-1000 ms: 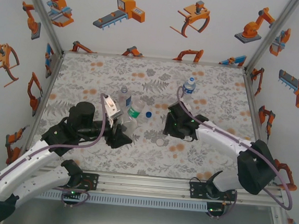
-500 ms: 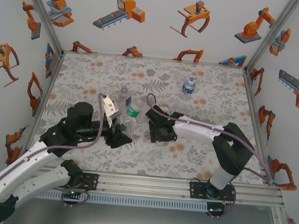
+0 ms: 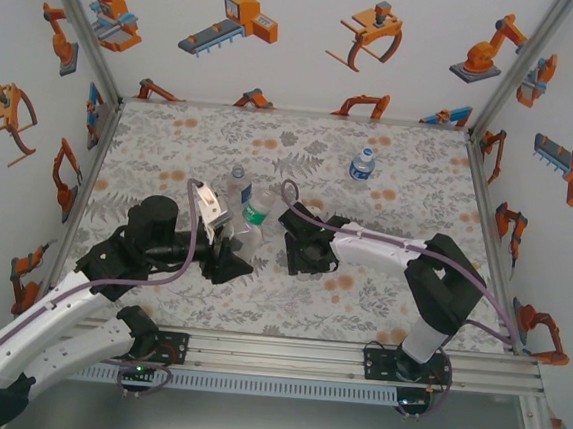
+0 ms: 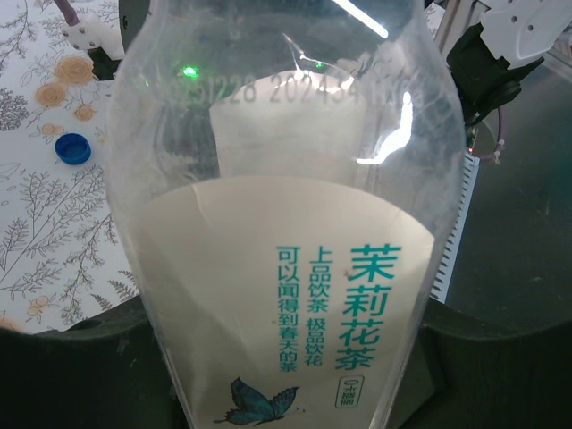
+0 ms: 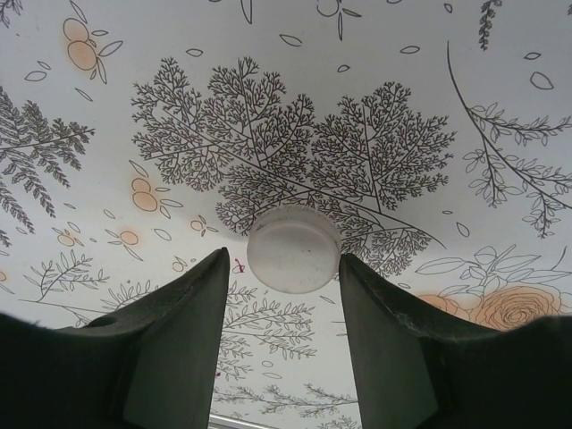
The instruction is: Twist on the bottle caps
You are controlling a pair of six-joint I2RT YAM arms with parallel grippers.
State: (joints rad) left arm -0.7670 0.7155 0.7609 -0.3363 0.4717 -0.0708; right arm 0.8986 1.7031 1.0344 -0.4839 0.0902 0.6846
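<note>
Desk (image 3: 171, 154): floral print.
Right hand (image 5: 281, 261): further left than before; open astride small round white plastic cap (image 5: 293, 248).
Left hand (image 3: 232, 238): gripping tall clear green-labelled plastic bottle (image 4: 286, 268).
Next: cap pickup, likely.

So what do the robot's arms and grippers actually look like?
The left arm and right arm are white shells with black joint housings, and a purplish-grey cable runs along each. The right gripper is black, and its fingers are broad, matte dark wedges.
</note>
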